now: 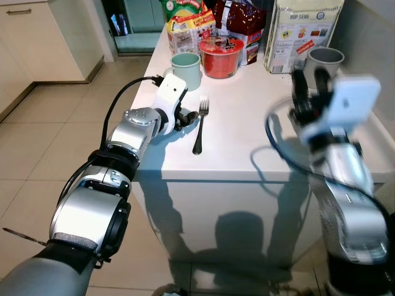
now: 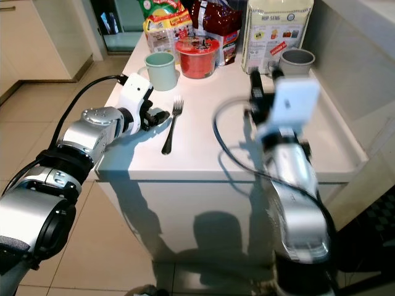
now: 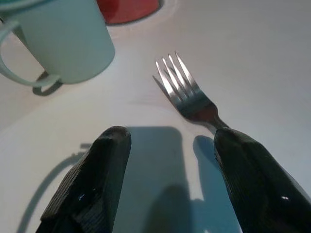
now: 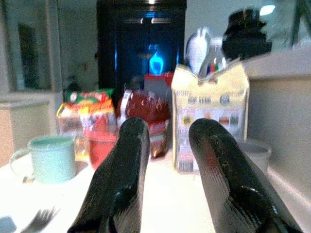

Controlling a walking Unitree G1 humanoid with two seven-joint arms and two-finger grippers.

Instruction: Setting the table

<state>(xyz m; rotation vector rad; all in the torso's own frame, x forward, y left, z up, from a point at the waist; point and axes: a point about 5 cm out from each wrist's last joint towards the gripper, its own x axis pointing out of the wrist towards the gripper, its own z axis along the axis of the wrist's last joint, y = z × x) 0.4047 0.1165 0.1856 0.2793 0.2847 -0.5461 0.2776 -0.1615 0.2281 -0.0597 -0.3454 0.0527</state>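
Two mugs (image 1: pixel 186 69) (image 1: pixel 324 60), red bowl (image 1: pixel 221 58) stand behind fork (image 1: pixel 199 126).

Snack bags (image 1: pixel 191 24), rice sack (image 1: pixel 302 31)

The left arm is reaching forward and to the right, its wrist bent so the left gripper (image 1: pixel 190 117) is lying low and level, fingers (image 3: pixel 92 184) parted. The right arm is rising at the right, blurred, forearm pointing up and away. The right gripper (image 1: pixel 310 79) is pointing toward the far side, its fingers (image 4: pixel 119 179) a narrow gap apart, holding nothing.
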